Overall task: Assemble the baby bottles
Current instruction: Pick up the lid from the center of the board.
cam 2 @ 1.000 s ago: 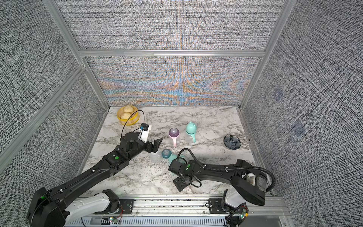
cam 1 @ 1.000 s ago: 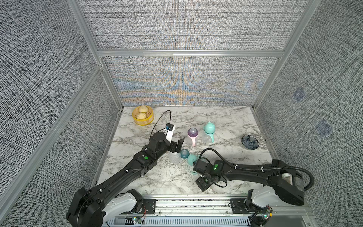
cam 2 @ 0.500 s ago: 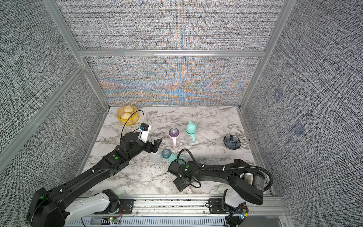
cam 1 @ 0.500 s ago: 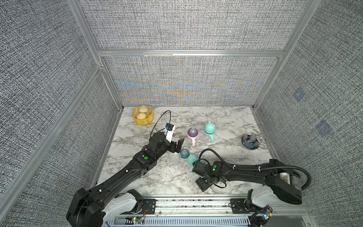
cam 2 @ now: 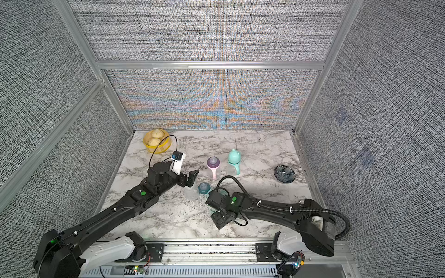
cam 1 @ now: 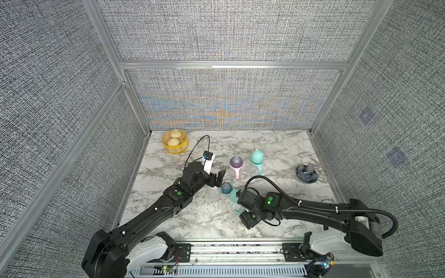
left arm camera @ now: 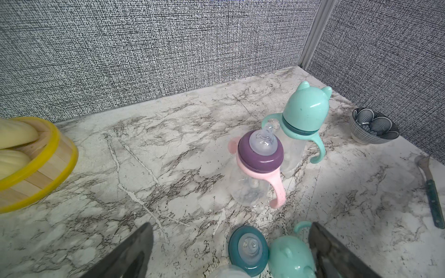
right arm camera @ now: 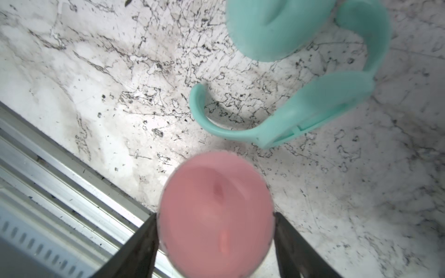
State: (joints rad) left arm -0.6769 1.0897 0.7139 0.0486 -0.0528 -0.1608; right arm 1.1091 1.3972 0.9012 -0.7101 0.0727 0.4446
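Note:
Toward the back of the table stand two baby bottles: one with a purple collar and pink handles (cam 1: 236, 166) (left arm camera: 257, 154), one under a mint eared cap (cam 1: 256, 158) (left arm camera: 304, 113). My left gripper (cam 1: 218, 179) (left arm camera: 230, 226) is open above a loose teal nipple collar (cam 1: 226, 188) (left arm camera: 248, 250), with a clear bottle body (cam 1: 213, 192) just in front of it. Beside the collar lies a mint cap (left arm camera: 291, 257) (right arm camera: 272, 29). Near the front edge my right gripper (right arm camera: 215, 216) is shut on a pink dome cap (right arm camera: 216, 209), a finger against each side. A mint handle ring (right arm camera: 313, 106) lies just beyond it.
A yellow basket (cam 1: 177, 150) with buns sits at the back left. A dark patterned bowl (cam 1: 299, 177) stands at the right, with a metal utensil (left arm camera: 431, 192) lying in front of it. The aluminium front rail (right arm camera: 60, 156) runs close by the right gripper.
The right gripper's fingers have closed in on the pink cap and the arm has risen slightly. The left arm has not moved.

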